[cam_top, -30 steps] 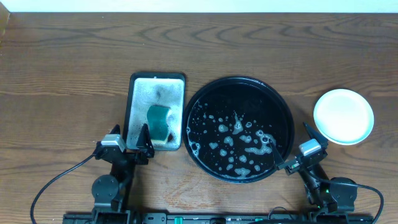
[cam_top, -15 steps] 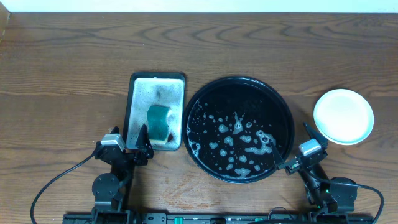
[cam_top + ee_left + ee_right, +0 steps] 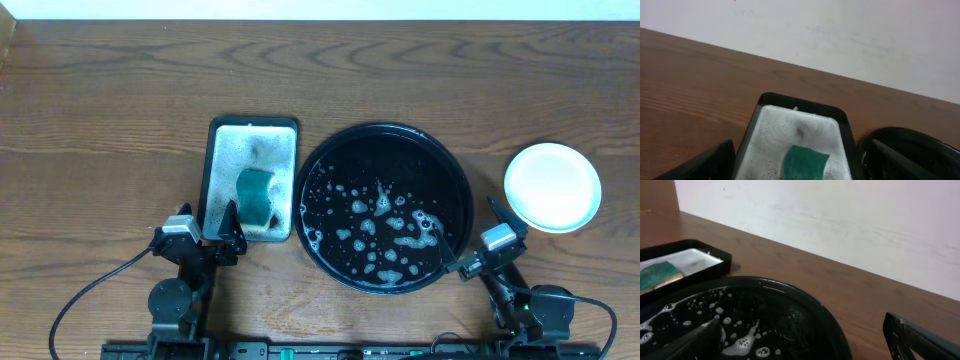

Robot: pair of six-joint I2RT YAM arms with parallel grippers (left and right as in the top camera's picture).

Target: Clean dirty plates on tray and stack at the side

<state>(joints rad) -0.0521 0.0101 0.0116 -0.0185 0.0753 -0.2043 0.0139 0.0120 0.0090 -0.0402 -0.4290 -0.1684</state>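
The round black tray [image 3: 385,128] lies at the table's middle with no plate on it, only water and several white foam patches. The plates [image 3: 552,187] show as one pale round top on the bare table to the tray's right; I cannot tell how many lie under it. My left gripper [image 3: 208,222] is open and empty at the near end of the rectangular tray. My right gripper [image 3: 468,222] is open and empty, one finger over the black tray's near right rim, the other outside it. The right wrist view shows the wet tray [image 3: 830,325] between the fingers.
A rectangular black tray [image 3: 253,122] with white foam and a green sponge [image 3: 256,195] lies left of the round tray. It also shows in the left wrist view [image 3: 800,100], with the sponge [image 3: 805,161] between my fingers. Arm bases and cables sit at the near edge.
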